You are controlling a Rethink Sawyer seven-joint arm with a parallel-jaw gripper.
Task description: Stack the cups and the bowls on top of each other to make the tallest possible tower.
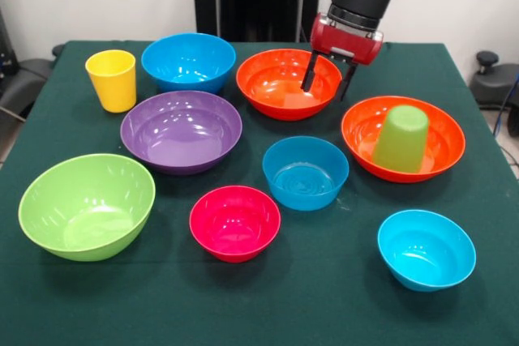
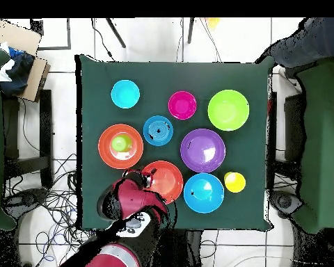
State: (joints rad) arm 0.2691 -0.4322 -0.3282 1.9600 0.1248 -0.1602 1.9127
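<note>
overhead, the red and black arm (image 2: 128,222) covers the gripper and one side of the orange bowl (image 1: 289,83) near the table's (image 1: 259,313) robot-side edge; from the front the gripper (image 1: 327,83) shows two dark fingers parted and empty, one tip down inside that bowl's rim, the other outside it. the light green cup (image 1: 401,138) sits upside down and tilted inside the second orange bowl (image 1: 403,138), hiding part of its floor, while the yellow cup (image 1: 112,79) stands upright near a robot-side corner. all pieces are glossy round plastic on dark green cloth: purple bowl (image 1: 181,130), lime bowl (image 1: 87,205), pink-red bowl (image 1: 234,222), cyan bowl (image 1: 426,249) and two blue bowls (image 1: 188,61) (image 1: 305,172) stand separate, nothing stacked.
</note>
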